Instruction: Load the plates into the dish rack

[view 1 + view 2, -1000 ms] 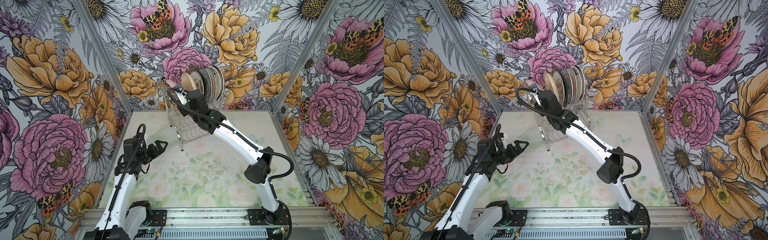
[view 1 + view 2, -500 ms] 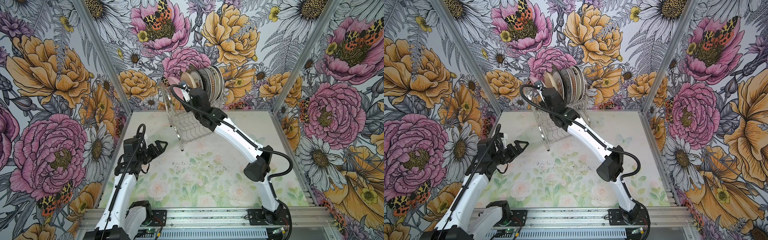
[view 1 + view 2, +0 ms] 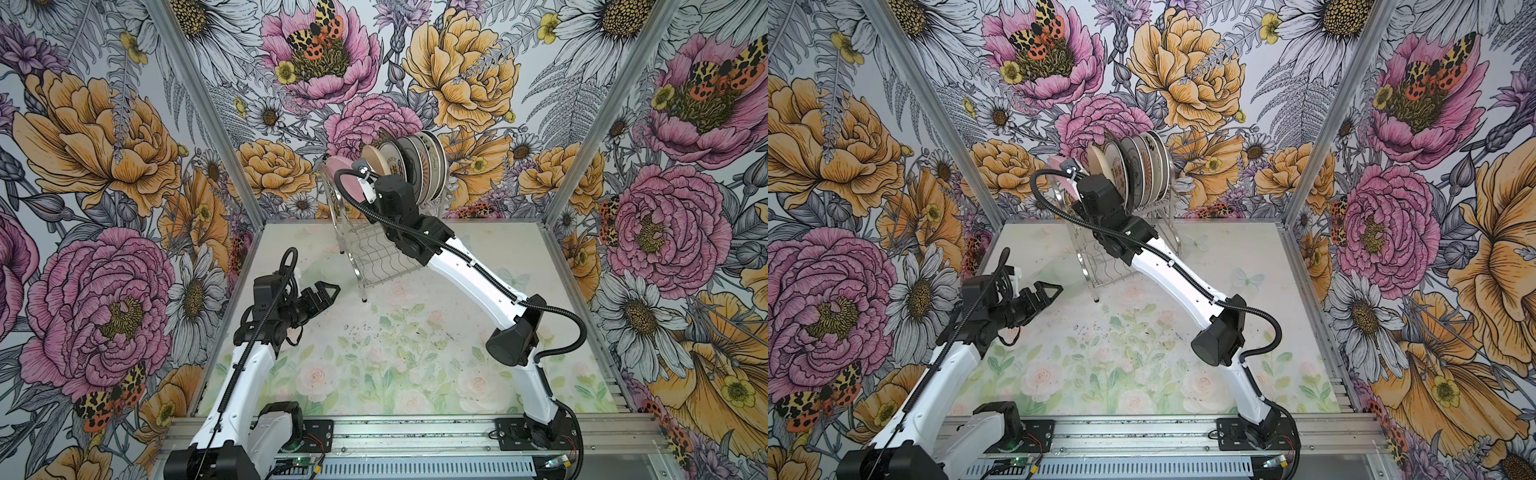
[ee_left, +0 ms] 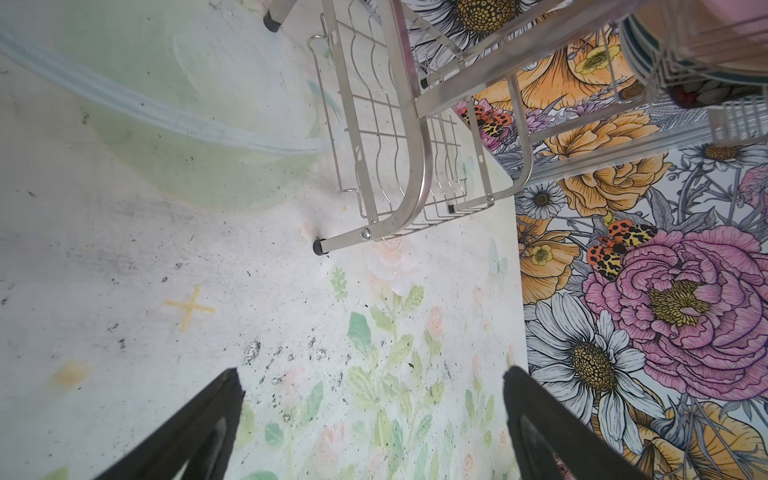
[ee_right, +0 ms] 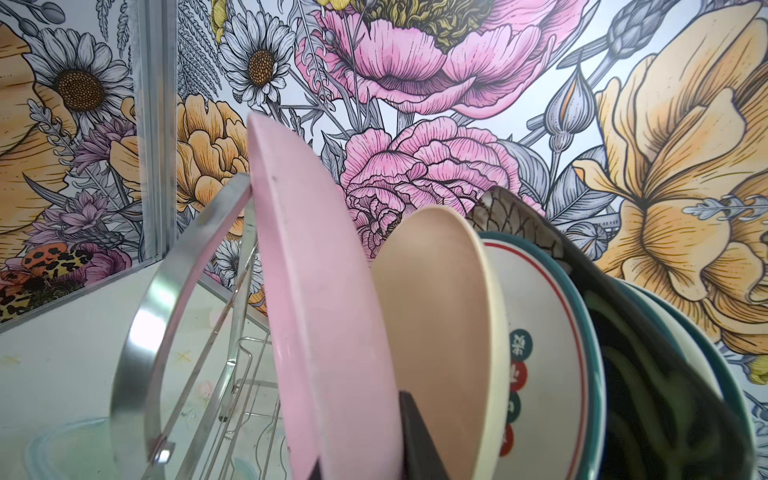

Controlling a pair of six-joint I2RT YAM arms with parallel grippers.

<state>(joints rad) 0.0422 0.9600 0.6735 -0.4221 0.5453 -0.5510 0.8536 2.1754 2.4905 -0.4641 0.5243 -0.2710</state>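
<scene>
- Right gripper, on the long arm stretched from lower right to upper centre in both top views: fingers pinched across the rim of the pink plate, apparently to steady it on edge.
- Left gripper, left of centre: jaws spread wide, empty, forearm raised, seemingly parked clear of the work.
- Dish rack, upper centre, on the table; lower tier bare.
- Plates: row on edge in the top tier, packed close.
- Item held, pink plate: left end of that row, just beside the cream plate.
</scene>
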